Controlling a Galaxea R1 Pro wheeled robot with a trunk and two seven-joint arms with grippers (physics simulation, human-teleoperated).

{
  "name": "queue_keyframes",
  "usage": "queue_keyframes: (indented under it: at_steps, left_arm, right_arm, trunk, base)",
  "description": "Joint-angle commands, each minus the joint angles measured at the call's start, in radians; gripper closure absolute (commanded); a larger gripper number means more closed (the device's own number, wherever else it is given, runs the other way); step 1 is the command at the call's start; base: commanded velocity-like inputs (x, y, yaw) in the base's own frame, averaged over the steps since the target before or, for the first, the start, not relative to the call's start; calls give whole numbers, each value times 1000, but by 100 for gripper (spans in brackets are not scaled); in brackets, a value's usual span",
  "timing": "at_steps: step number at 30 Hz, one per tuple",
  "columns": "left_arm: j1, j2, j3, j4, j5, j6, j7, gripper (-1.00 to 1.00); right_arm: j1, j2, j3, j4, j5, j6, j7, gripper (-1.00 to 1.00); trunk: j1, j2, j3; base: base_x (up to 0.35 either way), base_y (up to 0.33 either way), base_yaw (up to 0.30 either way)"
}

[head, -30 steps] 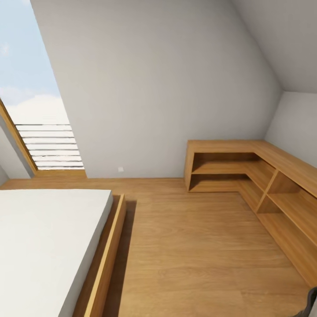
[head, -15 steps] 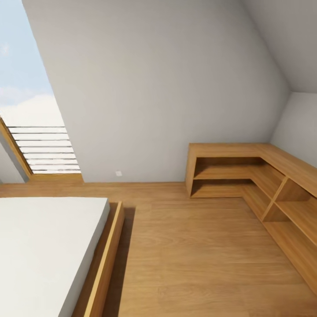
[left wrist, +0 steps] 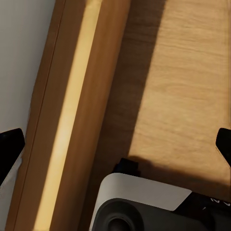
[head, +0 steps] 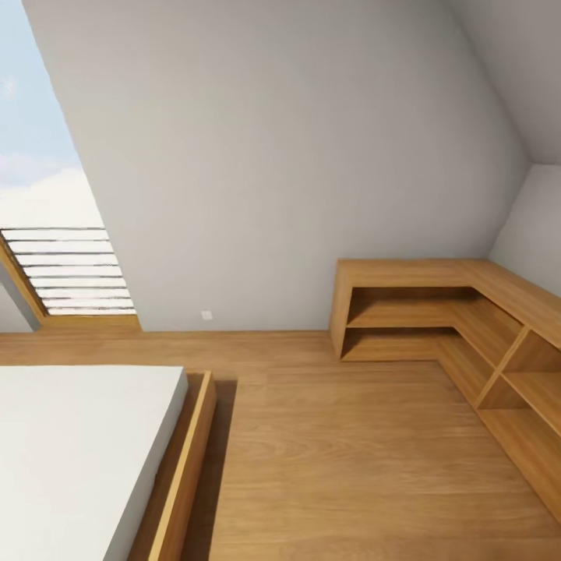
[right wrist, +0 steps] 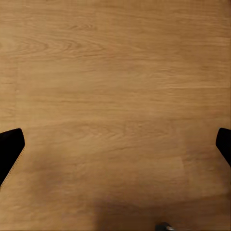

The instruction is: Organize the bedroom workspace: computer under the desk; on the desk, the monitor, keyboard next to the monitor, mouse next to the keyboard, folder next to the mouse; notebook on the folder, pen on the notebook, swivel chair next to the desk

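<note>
Plank flooring (head: 351, 460) in warm oak runs across the bedroom, meeting a smooth grey sloped wall (head: 296, 156). An L-shaped wooden shelf unit (head: 436, 312) fills the corner, its open compartments bare. At the near left lies a bed (head: 78, 452), a flat white mattress in a boxy wooden frame, in front of a floor-length window (head: 47, 226) with railing bars outside. The left wrist view looks down the bed frame's edge and the robot's white base (left wrist: 144, 202); the right wrist view shows plain floor. Both sets of jaws stand spread wide, holding nothing. No desk item is in view.
</note>
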Motion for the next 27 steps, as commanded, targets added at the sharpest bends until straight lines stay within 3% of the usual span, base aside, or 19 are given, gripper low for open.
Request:
queue_keyframes:
  at_steps: [1, 27]
  left_arm:
    - [-1, 0, -8, -1, 7, -3, 6, -100]
    - [-1, 0, -10, -1, 7, -3, 6, -100]
  right_arm:
    - [-1, 0, 9, 0, -6, -2, -6, -100]
    - [-1, 0, 10, 0, -6, -2, -6, -100]
  trunk:
    - [1, -1, -1]
    - [1, -1, -1]
  base:
    - [321, 0, 0]
    - [321, 0, 0]
